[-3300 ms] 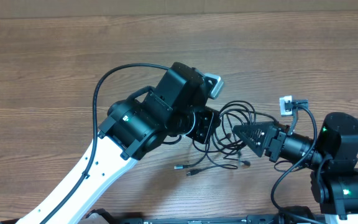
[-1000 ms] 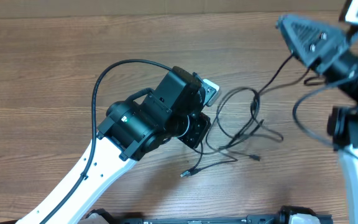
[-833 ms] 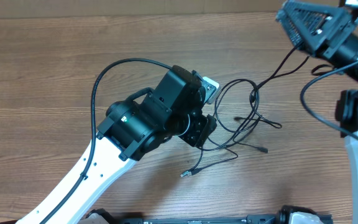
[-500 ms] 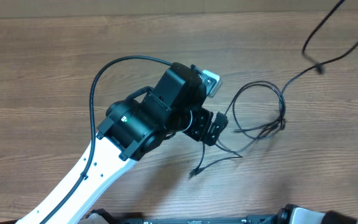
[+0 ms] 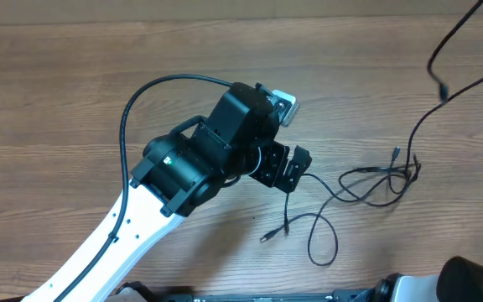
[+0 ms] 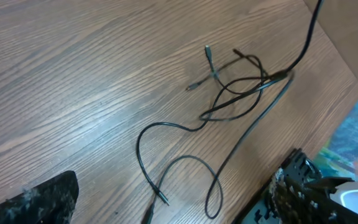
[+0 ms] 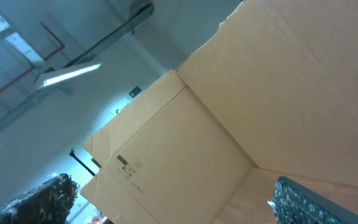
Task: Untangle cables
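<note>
cables (image 5: 388, 176) loose, ahead of spread left jaws

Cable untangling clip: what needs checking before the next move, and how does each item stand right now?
1. Left claw open, nothing in it: ok.
2. Right claw open, nothing between its fingers: ok.
3. Cables fully separated: not ok, strands cross in a small tangle.
4. Cables in the left wrist view: ok.
5. Strand leading off the top right edge free of the right arm: cannot tell.
</note>
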